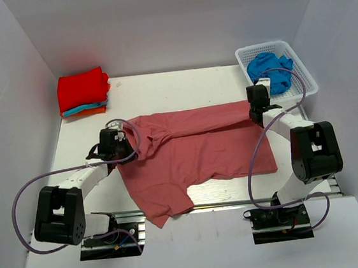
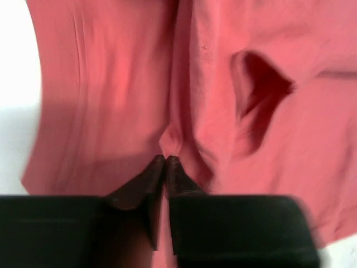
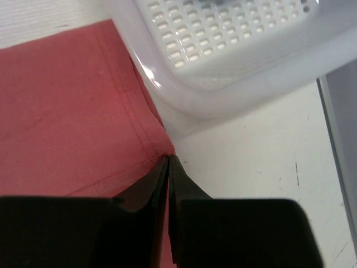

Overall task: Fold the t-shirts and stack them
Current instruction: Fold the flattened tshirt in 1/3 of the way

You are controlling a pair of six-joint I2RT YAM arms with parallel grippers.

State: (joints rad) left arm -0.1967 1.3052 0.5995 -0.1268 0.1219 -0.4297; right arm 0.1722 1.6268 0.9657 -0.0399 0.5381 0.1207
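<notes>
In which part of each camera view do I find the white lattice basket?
Top external: the white lattice basket stands at the upper right.
Left wrist: not in it.
Right wrist: along the top, from the middle to the right.
Shared landmark: the rose-red t-shirt, seen in all three views.

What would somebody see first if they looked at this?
A big rose shirt is spread across the middle of the table, with the left gripper and right gripper each pinching it. Far left sits a bright red pile of folded shirts; far right, a blue shirt lies in a white basket.
</notes>
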